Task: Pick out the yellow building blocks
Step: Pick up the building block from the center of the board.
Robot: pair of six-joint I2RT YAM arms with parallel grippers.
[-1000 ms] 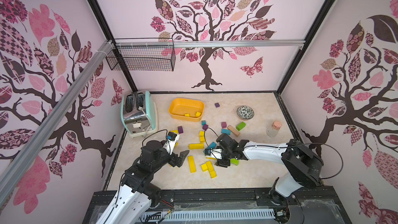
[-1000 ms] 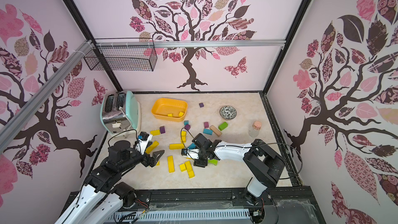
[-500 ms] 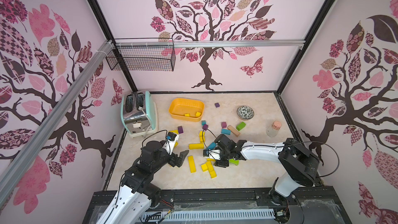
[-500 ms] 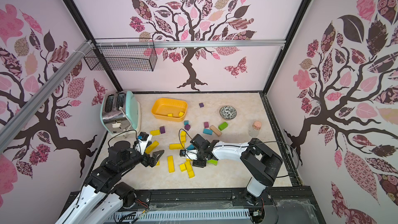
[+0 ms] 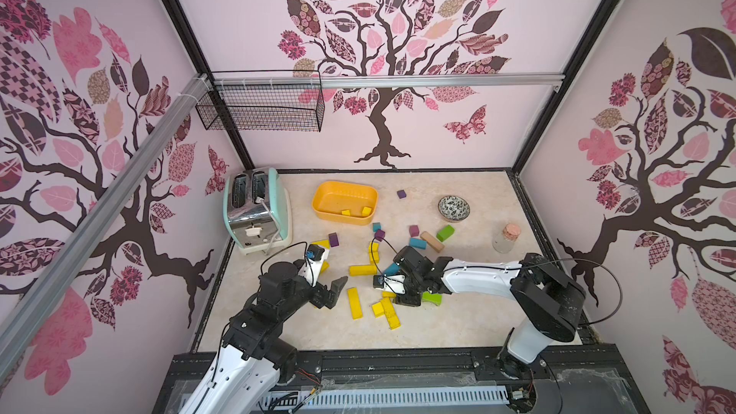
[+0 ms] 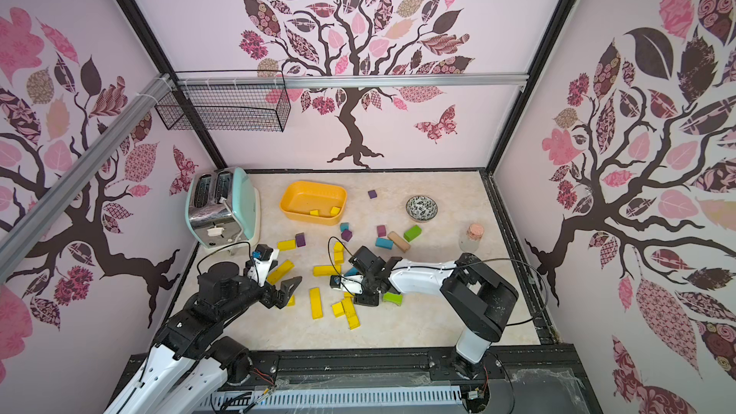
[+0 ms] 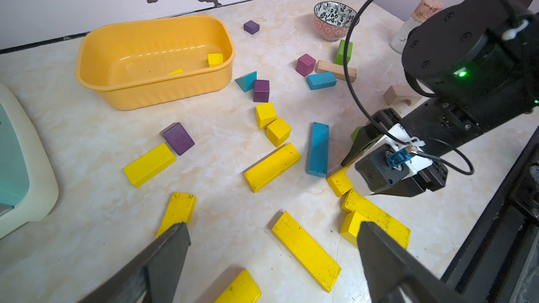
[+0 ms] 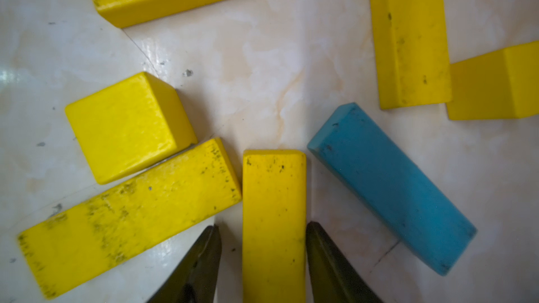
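At the far left a mint toaster stood against the wall. Just beside it the left gripper hung well above the table, jaws spread wide with nothing between them. The yellow building blocks lay around and ahead of it, and a slanted yellow bar was partly hidden behind its wrist in a top view. Farther back sat the orange-yellow tub, with two small yellow pieces inside. Mid-table the other yellow ones lay scattered, one touching a purple block. The right gripper was down among them, its jaws either side of a short yellow bar. One finger lay against the bar's side and the other stood a sliver off, so it was not pinching. Crowding that bar on one flank was a long yellow bar, its end touching or nearly so, with a yellow cube against it. A blue bar lay close on the other flank, apart. A lime block lay just beside the right wrist. Farther right a teal block, a tan bar and a green block clustered together. Beyond them stood a patterned bowl and a corked bottle.
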